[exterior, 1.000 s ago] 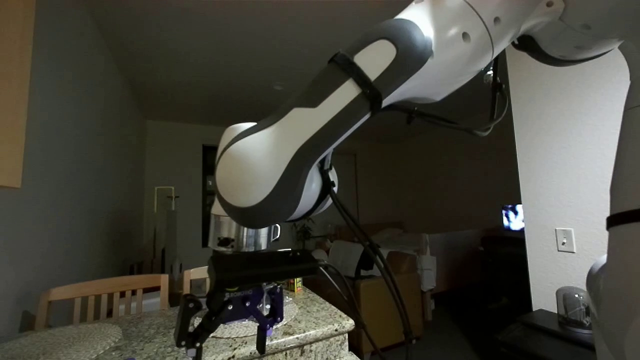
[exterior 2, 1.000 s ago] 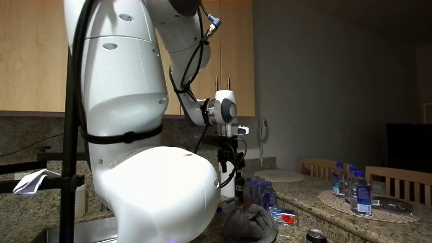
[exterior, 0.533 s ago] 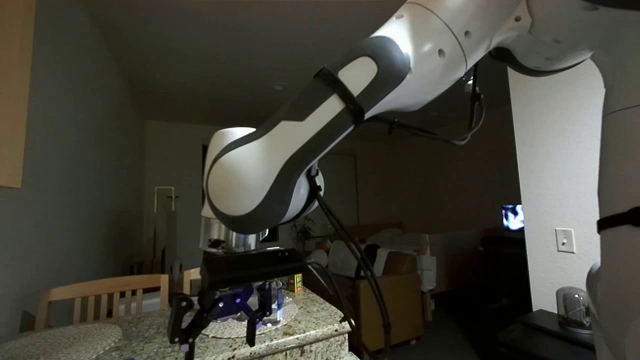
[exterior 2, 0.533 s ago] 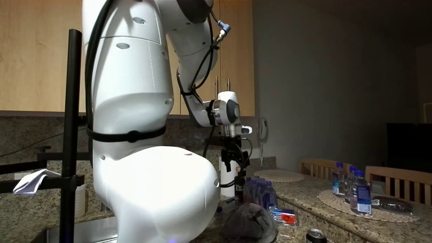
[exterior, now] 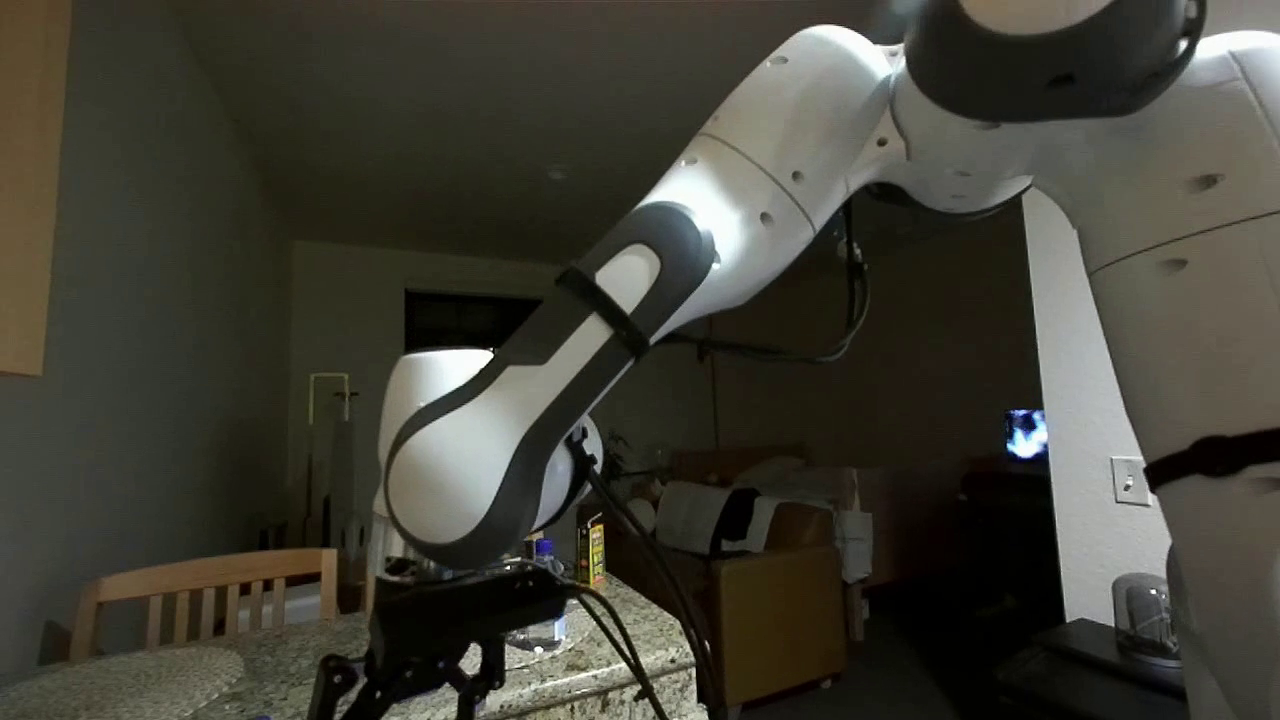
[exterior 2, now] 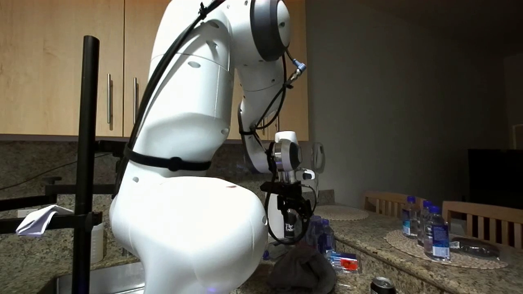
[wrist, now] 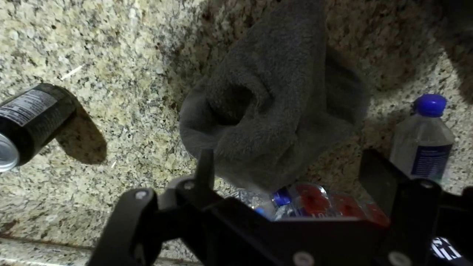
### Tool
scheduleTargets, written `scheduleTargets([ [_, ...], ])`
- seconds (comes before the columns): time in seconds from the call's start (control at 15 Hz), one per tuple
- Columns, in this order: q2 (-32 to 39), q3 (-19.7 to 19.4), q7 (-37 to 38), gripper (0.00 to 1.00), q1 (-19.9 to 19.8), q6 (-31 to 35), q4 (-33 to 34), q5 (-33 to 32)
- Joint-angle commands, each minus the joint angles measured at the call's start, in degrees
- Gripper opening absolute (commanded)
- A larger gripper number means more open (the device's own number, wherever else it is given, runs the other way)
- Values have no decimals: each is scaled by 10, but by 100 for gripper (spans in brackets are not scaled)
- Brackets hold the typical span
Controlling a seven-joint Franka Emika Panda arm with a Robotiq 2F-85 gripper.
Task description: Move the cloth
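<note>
The grey cloth point(wrist: 273, 74) lies crumpled in soft folds on the granite counter in the wrist view. It also shows in an exterior view point(exterior 2: 302, 271) as a dark heap at the bottom, below the gripper. My gripper point(wrist: 288, 157) is open, its two fingers wide apart with nothing between them. The left fingertip point(wrist: 206, 162) overlaps the cloth's lower edge in the wrist view, but the gripper appears to hang above it. The gripper shows in both exterior views point(exterior 2: 292, 210) point(exterior: 395, 705), with its fingertips cut off at the bottom edge in one of them, where the cloth is out of view.
A dark can point(wrist: 33, 125) stands left of the cloth in the wrist view. A blue-capped bottle point(wrist: 423, 147) is at the right, and bottles with red patches point(wrist: 314, 201) lie beneath the gripper. A raised counter point(exterior 2: 367, 241) bears more bottles point(exterior 2: 437, 237).
The arm has reached forward and lowered. My gripper has come down, toward the right in one exterior view and the left in another, staying open. The cloth has not visibly moved.
</note>
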Motion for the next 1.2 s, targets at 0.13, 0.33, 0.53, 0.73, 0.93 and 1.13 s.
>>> scheduleTargets([
  [0.13,81,-59,63,100,59,15,32,-36],
  [0.33,117,-92,126,100,98,40,40,-60],
  [0.53,147,-139,218,100,143,78,53,-107],
  [0.73,177,-188,310,100,185,101,72,-156],
  [0.93,200,-212,366,100,210,98,91,-179],
  [1.13,214,-209,361,67,213,91,97,-165],
])
